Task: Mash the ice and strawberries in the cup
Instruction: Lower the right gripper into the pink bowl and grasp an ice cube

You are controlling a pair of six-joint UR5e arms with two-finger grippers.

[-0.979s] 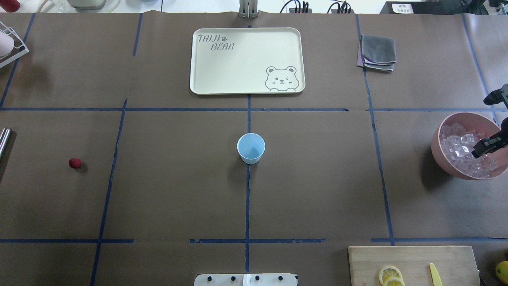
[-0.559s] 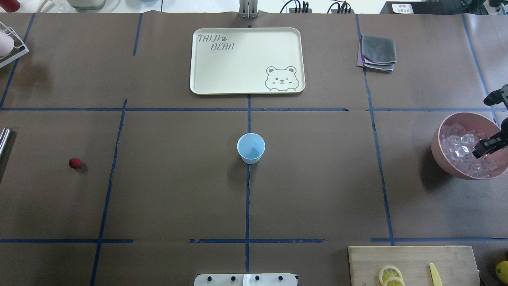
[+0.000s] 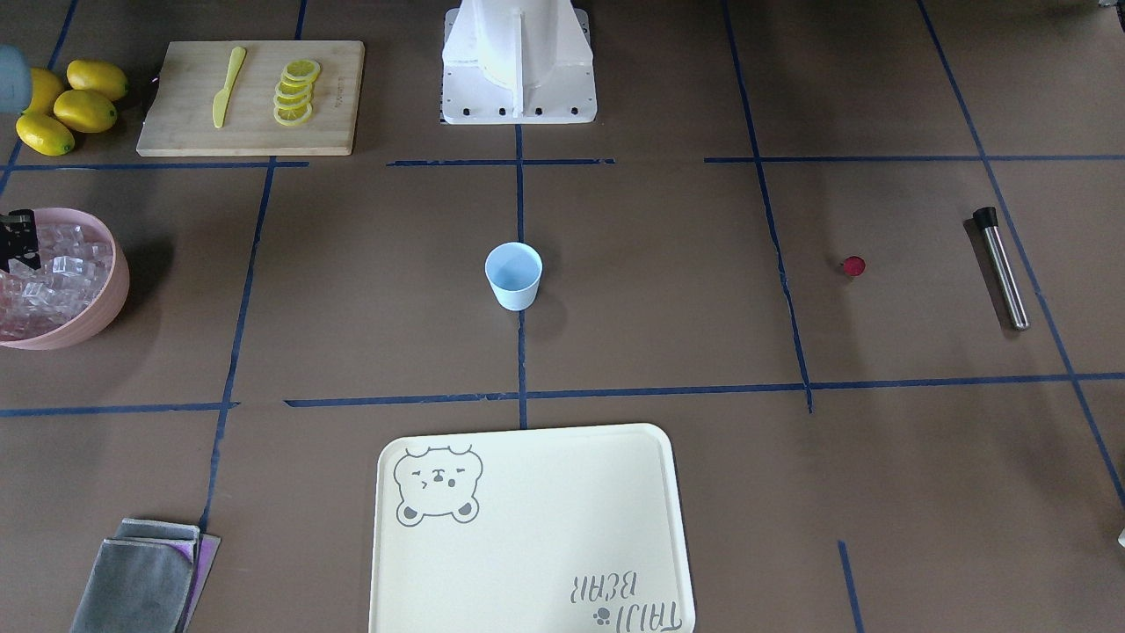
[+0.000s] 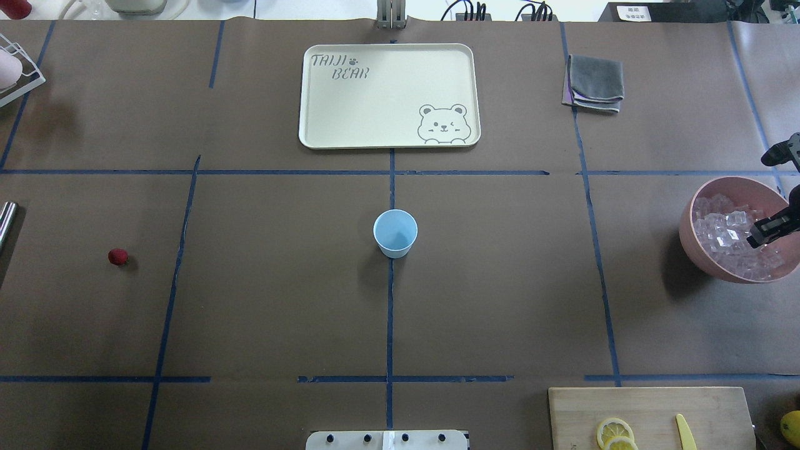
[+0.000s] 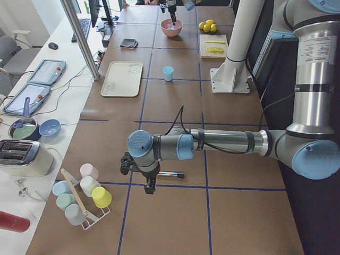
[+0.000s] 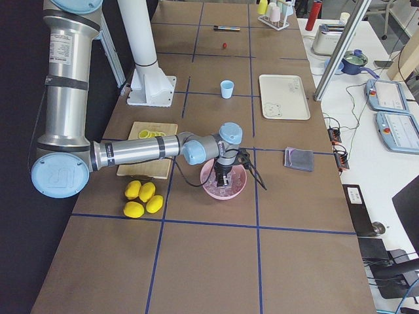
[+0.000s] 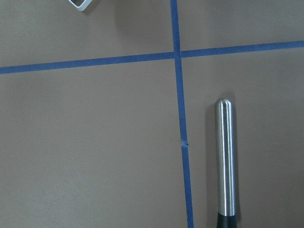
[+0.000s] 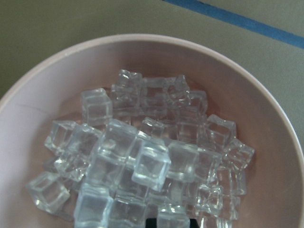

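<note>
Seen from across the table, the cup [image 3: 513, 274] stands upright at the centre and looks empty. The strawberry [image 3: 853, 265] lies well apart from it on my left side, near the steel muddler [image 3: 1002, 268]. The ice [image 3: 53, 272] is heaped in the pink bowl [image 3: 110, 299] at my far right. I judge that nothing is loaded yet and that all the mashing is left to do. My right gripper [image 3: 18, 239] is cut off by the frame edge there. From overhead it hangs low over the ice, mostly out of frame, and I cannot tell whether its fingers are parted or closed, or whether they touch a cube. The left-end view shows my left gripper [image 5: 149, 185] high over the muddler, too small for me to tell its state. The right-end view shows only the right gripper pointing down into the bowl. My left wrist camera shows the muddler's rounded steel end and no fingers. My right wrist camera shows cubes filling the bowl, with a dark sliver at the bottom edge.
</note>
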